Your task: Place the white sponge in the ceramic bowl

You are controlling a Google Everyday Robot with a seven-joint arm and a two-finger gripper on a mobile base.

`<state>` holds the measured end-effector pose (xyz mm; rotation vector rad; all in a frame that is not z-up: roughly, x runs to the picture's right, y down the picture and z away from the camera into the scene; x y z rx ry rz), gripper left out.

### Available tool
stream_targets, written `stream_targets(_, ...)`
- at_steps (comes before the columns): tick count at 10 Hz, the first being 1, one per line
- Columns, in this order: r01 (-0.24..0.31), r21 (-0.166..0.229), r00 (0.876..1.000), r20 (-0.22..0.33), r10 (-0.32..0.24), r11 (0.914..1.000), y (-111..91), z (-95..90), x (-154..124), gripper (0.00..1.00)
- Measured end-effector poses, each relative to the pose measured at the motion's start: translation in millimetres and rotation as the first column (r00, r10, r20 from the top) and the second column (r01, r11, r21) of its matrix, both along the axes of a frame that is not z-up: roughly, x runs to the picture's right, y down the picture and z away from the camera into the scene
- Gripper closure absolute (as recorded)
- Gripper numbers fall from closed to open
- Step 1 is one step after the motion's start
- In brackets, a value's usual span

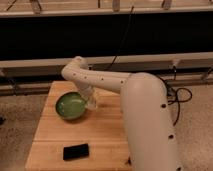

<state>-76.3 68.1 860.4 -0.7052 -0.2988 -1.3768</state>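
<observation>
The green ceramic bowl [70,106] sits on the left part of the wooden table [105,135]. My white arm reaches from the lower right up over the table and bends down at its elbow. The gripper [91,103] hangs low at the bowl's right rim, close to or touching it. A pale, translucent shape shows at the gripper's tip; I cannot tell what it is. The white sponge is not visible; it is hidden or out of view.
A flat black rectangular object [76,151] lies near the table's front left. My large arm body [147,125] covers the table's right side. A dark wall with rails [115,60] runs behind the table, and a black cable [177,95] lies at the right.
</observation>
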Motion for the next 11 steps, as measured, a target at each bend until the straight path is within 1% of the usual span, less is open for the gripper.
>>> stream_targets(4,0.021,-0.016,1.000,0.023,-0.021,0.9997,-6,1.1,-27,0.97)
stream_targets(6,0.030,-0.018,0.999,0.027,-0.029,0.9994,-8,1.8,-25,0.97)
stream_targets(7,0.032,-0.017,0.999,0.025,-0.032,0.9993,-10,2.0,-25,0.92)
stream_targets(10,0.035,-0.020,0.999,0.027,-0.035,0.9992,-10,-0.1,-29,0.62)
stream_targets(11,0.035,-0.020,0.999,0.024,-0.034,0.9992,-11,0.0,-28,0.54)
